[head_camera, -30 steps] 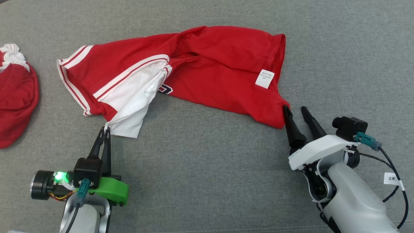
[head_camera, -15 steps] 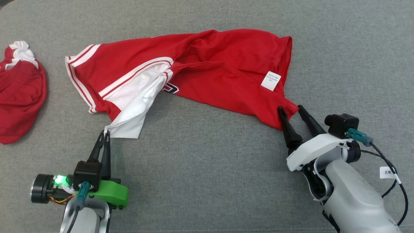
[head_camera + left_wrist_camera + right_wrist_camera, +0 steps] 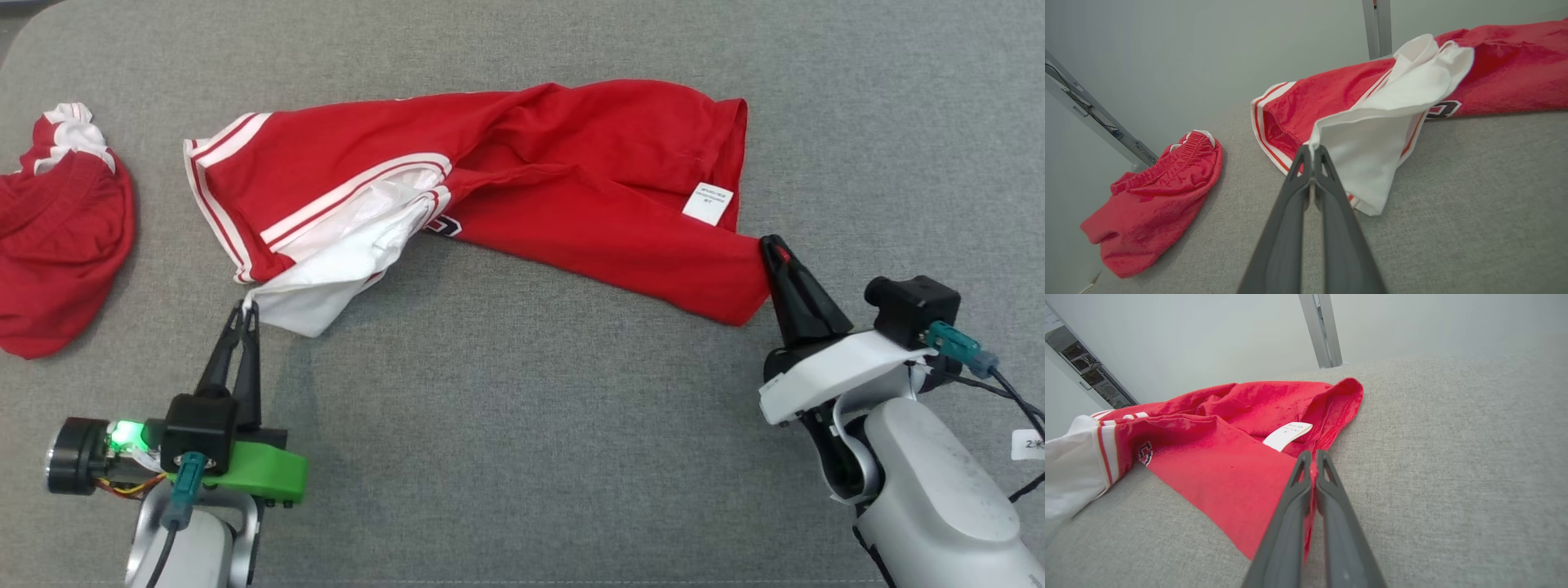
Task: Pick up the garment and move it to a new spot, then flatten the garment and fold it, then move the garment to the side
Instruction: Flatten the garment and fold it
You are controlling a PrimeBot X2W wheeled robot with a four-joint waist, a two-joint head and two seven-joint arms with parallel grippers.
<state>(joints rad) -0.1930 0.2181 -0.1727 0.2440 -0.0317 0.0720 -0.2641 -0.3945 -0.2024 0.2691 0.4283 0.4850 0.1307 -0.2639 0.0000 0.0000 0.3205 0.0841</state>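
Observation:
The garment (image 3: 571, 196) is a red jersey with white stripes and a white panel, stretched crumpled across the grey surface (image 3: 522, 425). My left gripper (image 3: 243, 309) is shut on the garment's white corner at the lower left; the left wrist view shows the white cloth (image 3: 1372, 139) pinched at its tips (image 3: 1312, 148). My right gripper (image 3: 771, 245) is shut on the red hem at the garment's lower right corner. In the right wrist view, red fabric (image 3: 1229, 465) runs between its closed fingers (image 3: 1310, 457), beside a white care label (image 3: 1287, 435).
A second red garment with a white trim (image 3: 57, 237) lies bunched at the far left, also in the left wrist view (image 3: 1155, 200). Grey metal posts (image 3: 1321, 330) stand behind the surface. Bare grey surface spreads between and in front of the two arms.
My right gripper has closed on the garment's right corner. The head camera has shifted, so the whole picture has slid right and down.

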